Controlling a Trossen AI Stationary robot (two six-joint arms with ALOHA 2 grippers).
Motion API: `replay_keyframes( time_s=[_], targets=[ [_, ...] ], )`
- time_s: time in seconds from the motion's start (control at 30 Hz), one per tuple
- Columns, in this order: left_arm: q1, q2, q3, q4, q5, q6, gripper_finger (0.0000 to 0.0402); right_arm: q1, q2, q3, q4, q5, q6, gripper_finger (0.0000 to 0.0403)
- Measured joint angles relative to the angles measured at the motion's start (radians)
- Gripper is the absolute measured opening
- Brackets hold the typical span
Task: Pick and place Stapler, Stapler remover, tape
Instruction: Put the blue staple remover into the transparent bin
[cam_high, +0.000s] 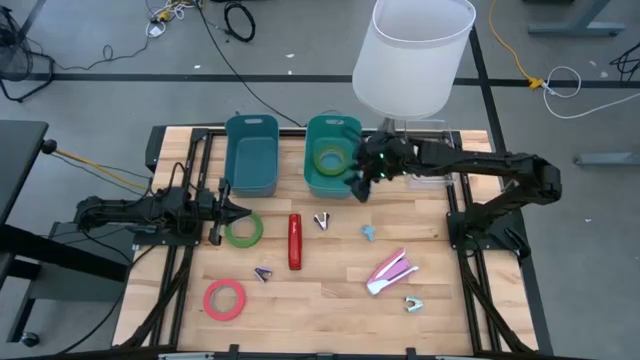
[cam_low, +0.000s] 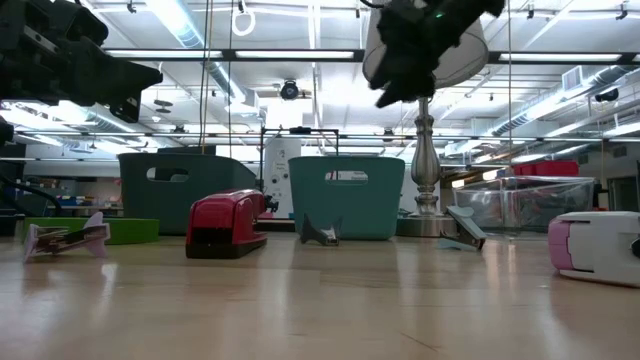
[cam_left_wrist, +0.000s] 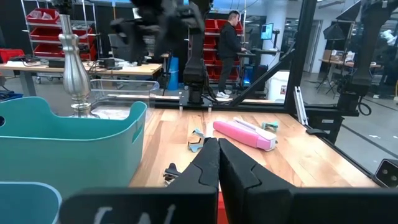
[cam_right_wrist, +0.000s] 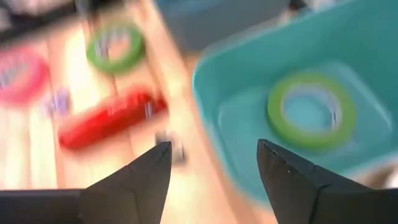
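Stapler (cam_high: 294, 242) red, long axis front-back, R fingers (cam_right_wrist: 146, 180) apart, L fingers (cam_left_wrist: 205, 168) together.

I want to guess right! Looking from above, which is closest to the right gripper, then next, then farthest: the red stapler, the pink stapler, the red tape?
From the right gripper:
1. Red stapler, table middle.
2. Pink stapler, front right.
3. Red tape, front left.

Red stapler (cam_high: 294, 241); pink-and-white stapler (cam_high: 390, 271); green tape roll (cam_high: 243, 229); pink tape roll (cam_high: 225, 299); yellow-green tape roll (cam_high: 329, 158) in teal bin (cam_high: 312, 178); darker blue-teal bin (cam_high: 251, 152); pale wood-grain table (cam_high: 330, 300).
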Motion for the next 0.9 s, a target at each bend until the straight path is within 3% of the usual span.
replay_keyframes(
  time_s=[0.17,0.37,0.6,0.9],
  targets=[
    [0.0,0.0,0.0,0.0,0.0,0.0,0.0003,0.095,-0.045,0.0,-0.206,0.052,-0.027,0.0235],
    [0.0,0.0,0.0,0.001,0.0,0.0,0.0003,0.194,-0.057,-0.012,-0.332,0.068,0.021,0.0235],
    [0.0,0.0,0.0,0.002,0.0,0.0,0.0003,0.271,-0.073,-0.136,-0.273,0.11,0.136,0.0235],
    [0.0,0.0,0.0,-0.004,0.0,0.0,0.0003,0.286,-0.126,-0.361,-0.04,0.089,0.233,0.0235]
  ],
)
